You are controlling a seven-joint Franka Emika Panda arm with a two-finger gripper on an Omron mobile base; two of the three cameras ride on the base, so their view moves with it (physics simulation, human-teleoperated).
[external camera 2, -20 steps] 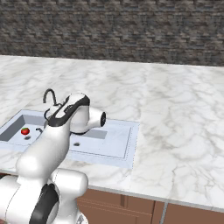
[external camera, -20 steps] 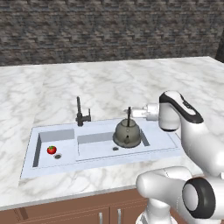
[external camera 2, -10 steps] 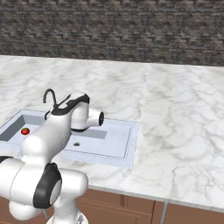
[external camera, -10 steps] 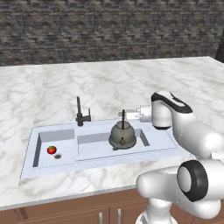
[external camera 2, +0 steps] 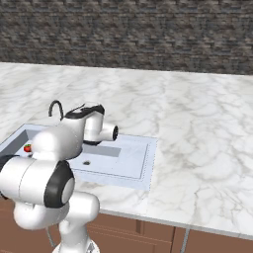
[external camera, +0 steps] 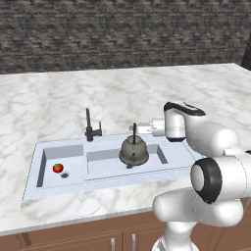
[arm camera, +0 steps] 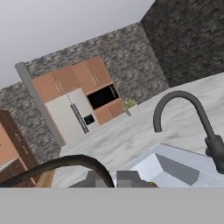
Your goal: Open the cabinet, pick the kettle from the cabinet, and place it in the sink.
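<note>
Placing step: kettle (external camera: 134,152) held above wide basin of sink (external camera: 172,158), hand (external camera: 136,128) clamped on its handle (arm camera: 65,164). Next: lower kettle into sink, release, lift clear, mind faucet (external camera: 90,126).

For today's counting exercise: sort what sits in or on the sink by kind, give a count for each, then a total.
Kettle, in the wider basin of the sink: 0
Black faucet, at the sink's back rim: 1
Small red fruit, in the smaller basin: 1
Total: 2
</note>
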